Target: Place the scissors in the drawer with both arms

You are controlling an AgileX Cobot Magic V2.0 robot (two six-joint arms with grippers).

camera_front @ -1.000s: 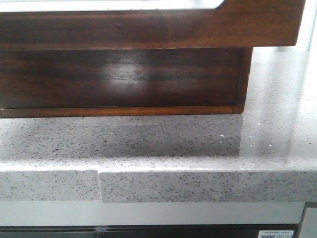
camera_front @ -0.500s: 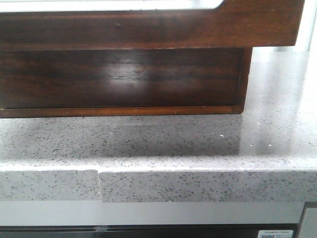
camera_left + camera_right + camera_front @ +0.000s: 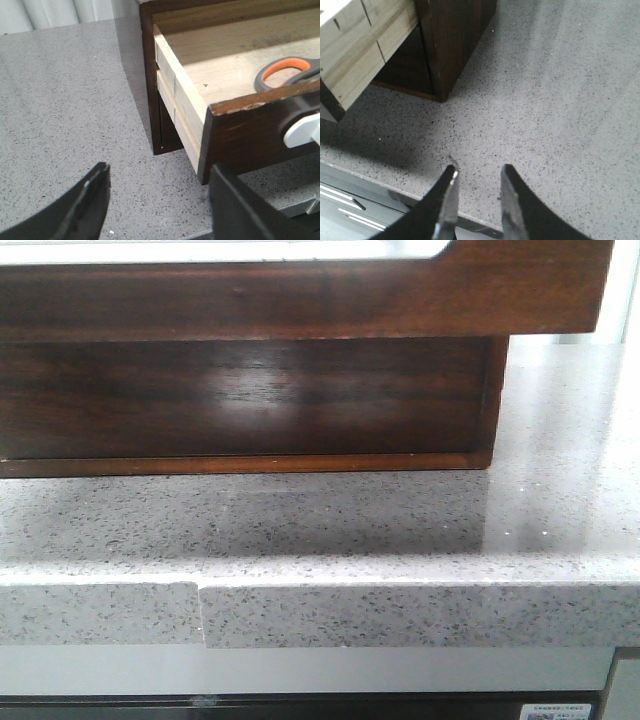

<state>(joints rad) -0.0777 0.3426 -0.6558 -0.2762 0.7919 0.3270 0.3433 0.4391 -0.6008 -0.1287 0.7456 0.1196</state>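
Scissors (image 3: 287, 72) are sitting inside the pulled-out drawer (image 3: 210, 65), over at the right edge of the left wrist frame. Only the orange-lined handle loop and a bit of dark grip show, lying flat on the pale wood floor of the drawer just behind its dark brown front panel. A white piece (image 3: 302, 131) shows at the front panel's right end, can't really tell what it is.

The left gripper (image 3: 157, 200) is down at the bottom of that frame, black fingers spread wide with nothing between them, above the speckled grey countertop (image 3: 65, 115) and just beside the drawer's front corner.

In the right wrist frame the right gripper (image 3: 477, 192) has its fingers at a narrow gap, also empty, over bare counter. The dark cabinet (image 3: 455, 40) corner and the drawer's light wood side are in the upper left there.

Front view is basically filled by the glossy drawer front across the top, the cabinet under it, and the counter edge along the bottom.
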